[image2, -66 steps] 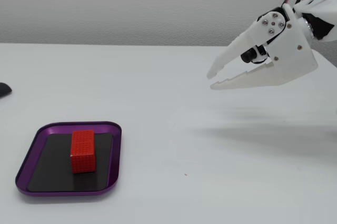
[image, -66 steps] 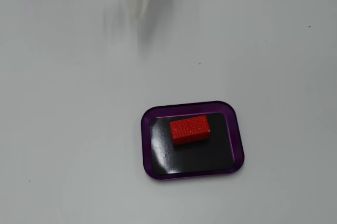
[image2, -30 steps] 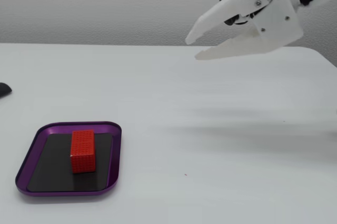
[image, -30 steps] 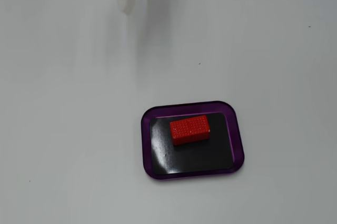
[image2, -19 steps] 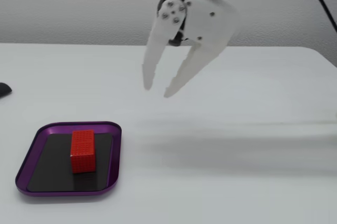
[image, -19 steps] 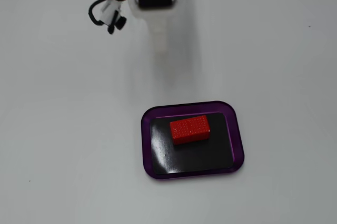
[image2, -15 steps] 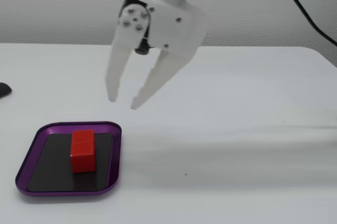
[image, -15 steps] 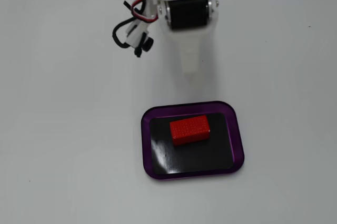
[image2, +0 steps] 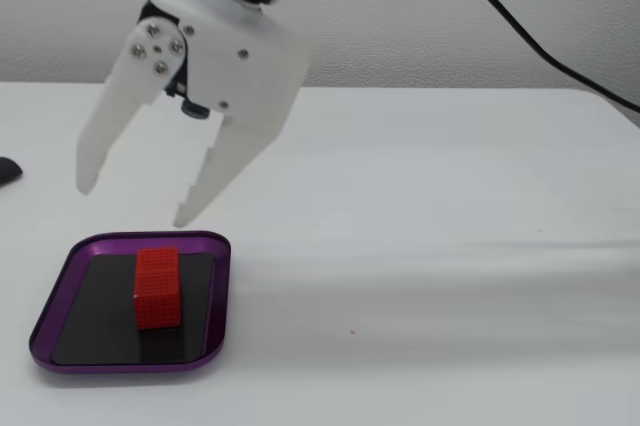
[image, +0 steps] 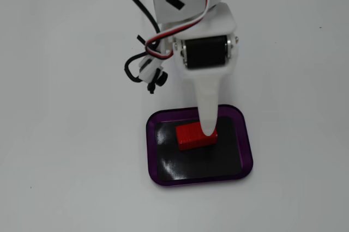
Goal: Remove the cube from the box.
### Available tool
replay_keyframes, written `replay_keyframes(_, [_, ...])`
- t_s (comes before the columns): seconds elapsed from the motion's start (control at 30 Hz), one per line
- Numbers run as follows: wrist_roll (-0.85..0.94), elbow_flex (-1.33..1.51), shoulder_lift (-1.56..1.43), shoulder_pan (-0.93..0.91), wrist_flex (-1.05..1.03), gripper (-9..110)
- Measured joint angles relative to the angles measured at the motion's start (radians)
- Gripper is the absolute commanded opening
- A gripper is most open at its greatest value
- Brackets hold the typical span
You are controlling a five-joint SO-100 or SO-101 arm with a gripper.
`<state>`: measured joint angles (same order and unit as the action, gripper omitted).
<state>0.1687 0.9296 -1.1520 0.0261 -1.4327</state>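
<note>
At the left of the side-on fixed view, the purple box (image2: 215, 291) sits on the white table (image2: 450, 246), with the red cube (image2: 157, 288) lying on its black floor, untouched. Above it hangs the gripper (image2: 135, 204), fingers (image2: 100, 151) spread apart and empty, so the cube lies straight below them. From above, the cube's (image: 191, 136) long axis runs left to right across the box (image: 245, 150), and the gripper covers its right end. Nothing else stands near; only the low rim surrounds the cube.
</note>
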Motion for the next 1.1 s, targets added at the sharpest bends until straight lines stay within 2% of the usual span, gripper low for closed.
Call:
replay_keyframes(0.5, [0.0, 0.187, 0.005, -0.006, 0.195, 20])
replay_keyframes(1.1, [0.0, 0.296, 0.005, -0.014, 0.307, 20])
